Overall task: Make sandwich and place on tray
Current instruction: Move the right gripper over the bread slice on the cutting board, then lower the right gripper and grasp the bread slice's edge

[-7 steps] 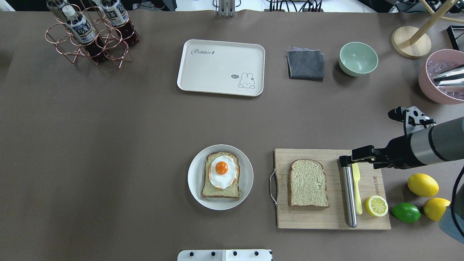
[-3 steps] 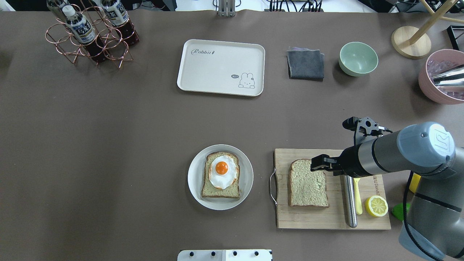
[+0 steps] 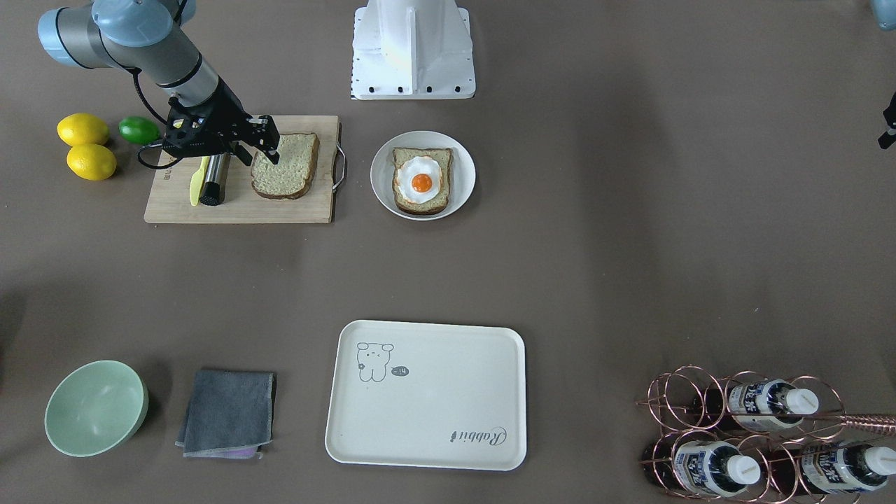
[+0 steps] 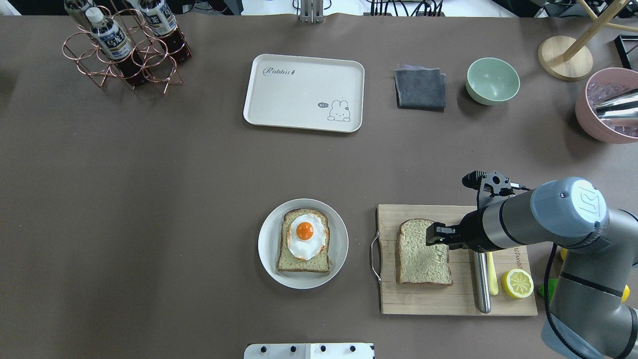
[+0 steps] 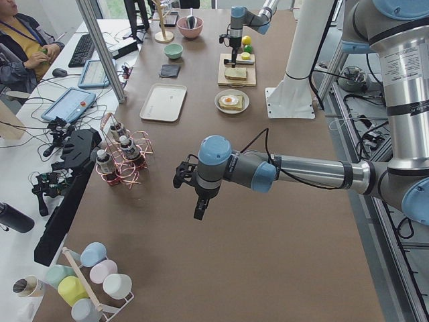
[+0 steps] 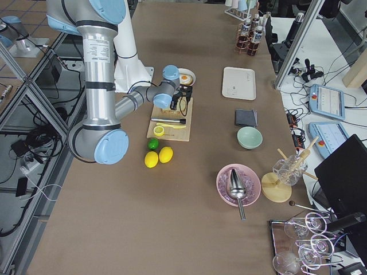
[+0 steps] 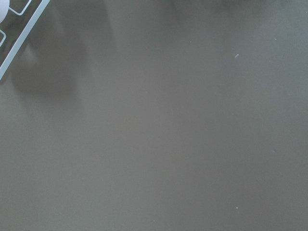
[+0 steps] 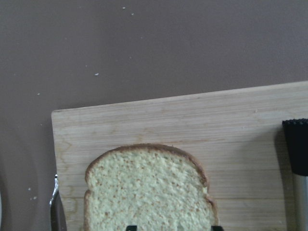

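Observation:
One bread slice (image 4: 421, 254) lies flat on the wooden cutting board (image 4: 423, 301). The other slice (image 4: 303, 264) lies on a round white plate (image 4: 266, 249) with the fried egg (image 4: 305, 237) on top. The cream tray (image 4: 299, 89) stands at the far middle and holds nothing. My right gripper (image 4: 432, 233) is open and hovers over the board slice's far right corner; in the right wrist view its fingertips (image 8: 131, 227) are over the slice's right part. My left gripper (image 5: 194, 194) hangs over bare table far to the left; I cannot tell if it is open.
A steel-handled tool (image 4: 480, 274), a yellow knife (image 4: 491, 269) and a lemon half (image 4: 517, 283) lie on the board's right part. A grey cloth (image 4: 420, 89), a green bowl (image 4: 492, 81) and a pink bowl (image 4: 605, 107) stand at far right. A bottle rack (image 4: 124, 45) is far left.
My right arm has swung left across the cutting board, from its right end to over the bread slice. The bread, egg and tray have not moved.

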`<action>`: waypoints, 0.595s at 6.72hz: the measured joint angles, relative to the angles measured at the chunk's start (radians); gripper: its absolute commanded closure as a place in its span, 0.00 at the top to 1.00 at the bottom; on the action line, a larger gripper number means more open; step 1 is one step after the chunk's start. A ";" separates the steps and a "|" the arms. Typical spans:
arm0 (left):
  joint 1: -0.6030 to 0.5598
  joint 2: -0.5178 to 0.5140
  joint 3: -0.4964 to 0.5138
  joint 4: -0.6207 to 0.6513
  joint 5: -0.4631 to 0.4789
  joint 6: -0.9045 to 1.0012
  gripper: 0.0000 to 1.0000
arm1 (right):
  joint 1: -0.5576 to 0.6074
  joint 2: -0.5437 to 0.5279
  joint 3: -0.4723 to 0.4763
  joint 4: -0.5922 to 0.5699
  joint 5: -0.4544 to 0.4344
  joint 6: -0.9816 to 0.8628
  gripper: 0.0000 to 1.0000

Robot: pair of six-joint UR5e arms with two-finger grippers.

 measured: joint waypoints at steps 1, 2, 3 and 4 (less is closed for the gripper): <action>0.000 0.001 -0.001 0.000 0.000 0.000 0.98 | -0.006 -0.002 -0.006 0.001 0.000 0.000 0.60; 0.000 0.001 -0.002 0.000 0.000 0.000 0.98 | -0.010 -0.002 -0.015 0.001 0.000 0.000 0.60; 0.000 0.001 -0.003 0.000 0.000 0.000 0.98 | -0.013 -0.002 -0.026 0.002 0.000 -0.002 0.60; 0.000 0.001 -0.003 0.000 0.000 0.000 0.98 | -0.014 -0.004 -0.031 0.004 0.000 -0.005 0.51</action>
